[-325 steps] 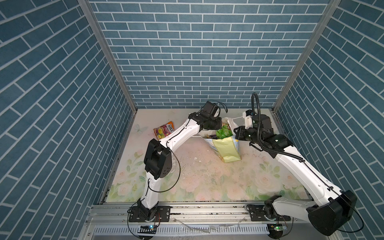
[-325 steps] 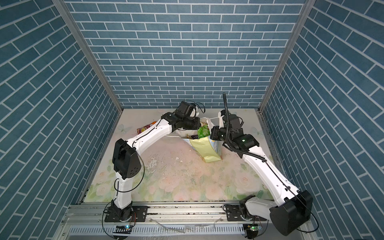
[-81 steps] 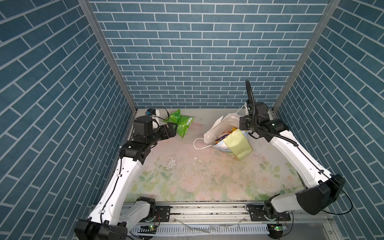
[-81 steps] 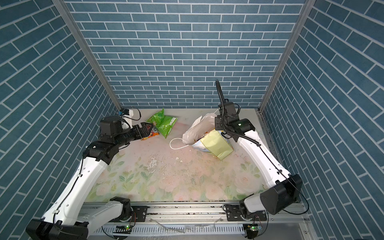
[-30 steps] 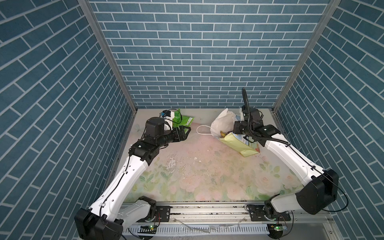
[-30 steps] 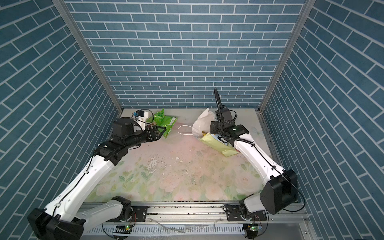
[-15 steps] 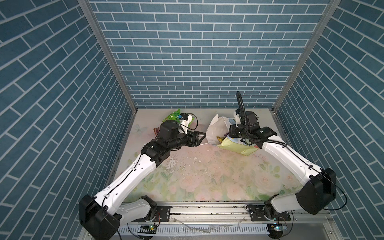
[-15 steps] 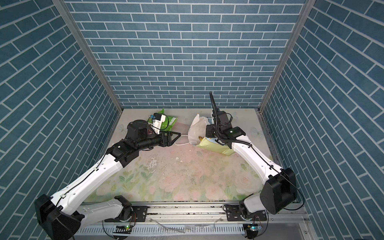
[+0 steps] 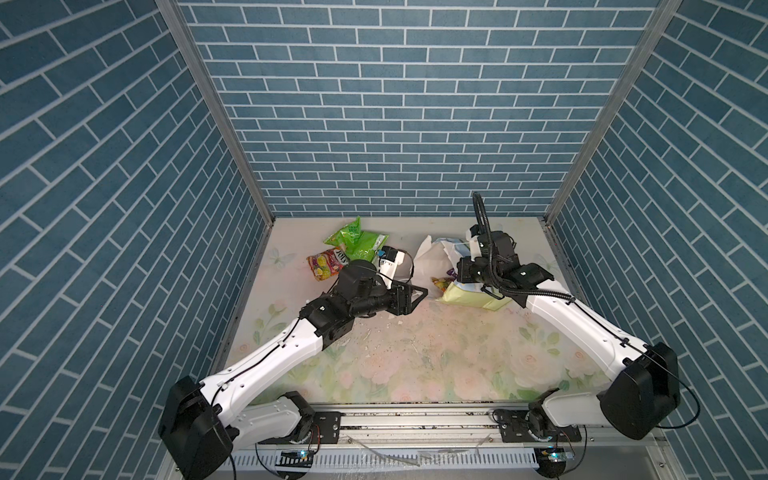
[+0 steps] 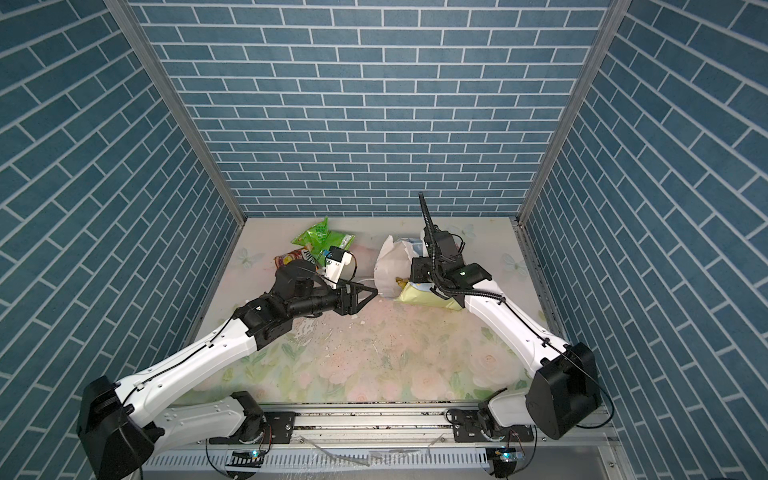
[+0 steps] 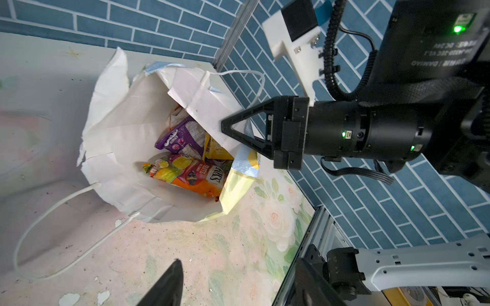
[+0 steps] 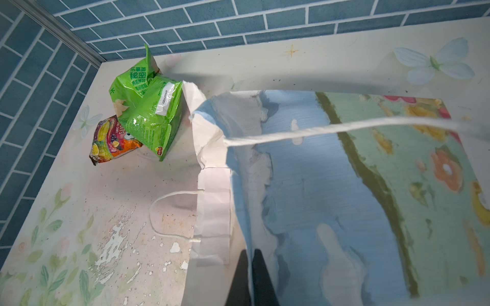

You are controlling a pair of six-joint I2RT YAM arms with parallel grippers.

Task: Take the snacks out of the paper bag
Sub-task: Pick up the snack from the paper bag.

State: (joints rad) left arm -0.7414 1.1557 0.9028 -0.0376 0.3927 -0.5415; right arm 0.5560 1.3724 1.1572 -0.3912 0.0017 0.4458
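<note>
Two lie out on the worktop [image 9: 415,353], green snack [image 9: 355,243] and orange-red snack [image 9: 326,266], while the right claw [image 11: 225,124], clamped on the paper bag [image 11: 119,137], props its mouth agape for the part-open, empty left claw [image 10: 374,294].

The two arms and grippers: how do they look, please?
The left arm and right arm have white links, black joints and thin black cables. The left gripper and right gripper are black, with hollow triangular fingers. White camera brackets sit at the wrists; a ribbed black hose loops over the right one, near green lights.
</note>
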